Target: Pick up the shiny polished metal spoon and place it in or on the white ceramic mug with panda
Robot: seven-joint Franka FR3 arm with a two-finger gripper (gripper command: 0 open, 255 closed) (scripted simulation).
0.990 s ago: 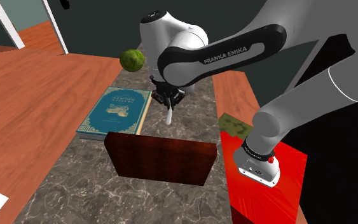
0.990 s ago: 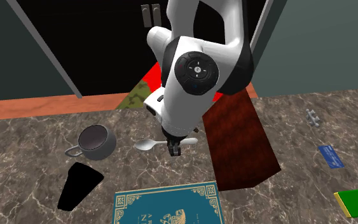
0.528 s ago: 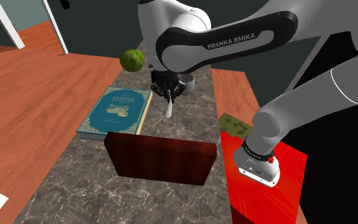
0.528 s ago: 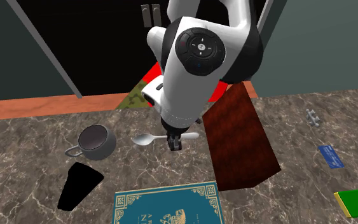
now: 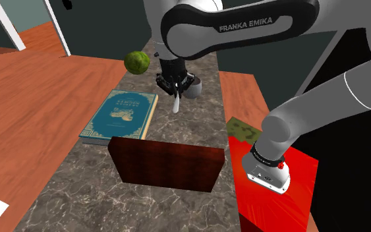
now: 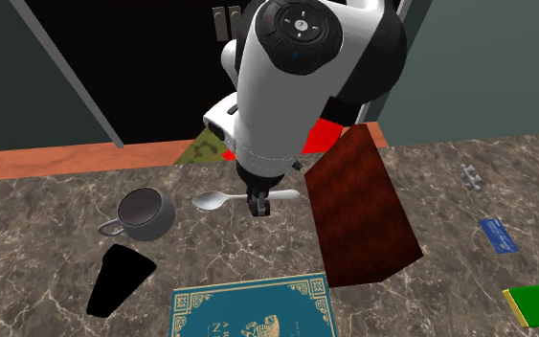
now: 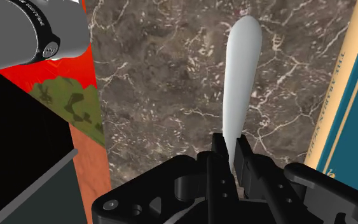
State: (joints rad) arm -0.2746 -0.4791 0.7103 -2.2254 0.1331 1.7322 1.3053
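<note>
My fingers (image 7: 218, 159) clamp the silver spoon (image 6: 217, 200) by its handle over the marble surface (image 6: 47, 249), with the mug (image 6: 145, 213) near, at the second exterior view's left.

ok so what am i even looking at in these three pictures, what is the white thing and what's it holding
The white thing is a robot arm with a black two-finger gripper. These are simulator renders. One picture looks down from beside its stand, one faces it across the counter, and one comes from a camera on the hand, looking along the gripper. The gripper is shut on a pale spoon. On or near the marbled counter are a mug, a teal book, a green ball and a brown board.
</note>
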